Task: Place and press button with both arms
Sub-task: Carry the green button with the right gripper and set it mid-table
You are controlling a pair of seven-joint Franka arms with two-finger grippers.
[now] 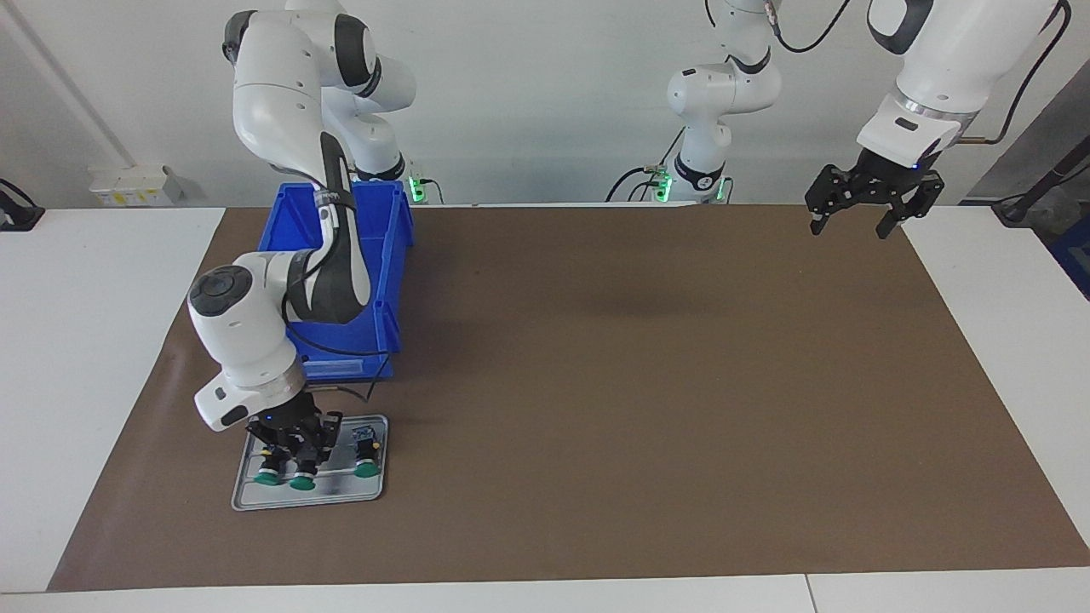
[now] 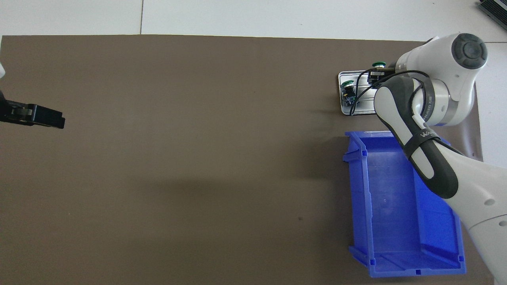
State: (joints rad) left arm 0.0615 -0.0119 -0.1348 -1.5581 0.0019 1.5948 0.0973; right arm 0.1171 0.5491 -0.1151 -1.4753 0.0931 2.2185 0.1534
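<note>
A grey tray (image 1: pixel 243 502) lies on the brown mat at the right arm's end, farther from the robots than the blue bin. Three green-capped buttons show there in the facing view. My right gripper (image 1: pixel 295 455) is down over the tray and shut on the middle button (image 1: pixel 300 482), gripping its black body. One button (image 1: pixel 266 478) sits on the tray beside it, and another (image 1: pixel 367 468) sits apart from the gripper. From overhead I see the held button (image 2: pixel 379 63) and one button (image 2: pixel 348 83) on the tray (image 2: pixel 341 99). My left gripper (image 1: pixel 850 228) hangs open in the air, waiting.
A blue open bin (image 1: pixel 393 255) stands on the mat (image 1: pixel 639 383) between the tray and the right arm's base, with the right arm reaching over it. The overhead view shows the bin (image 2: pixel 396 221) with nothing in it.
</note>
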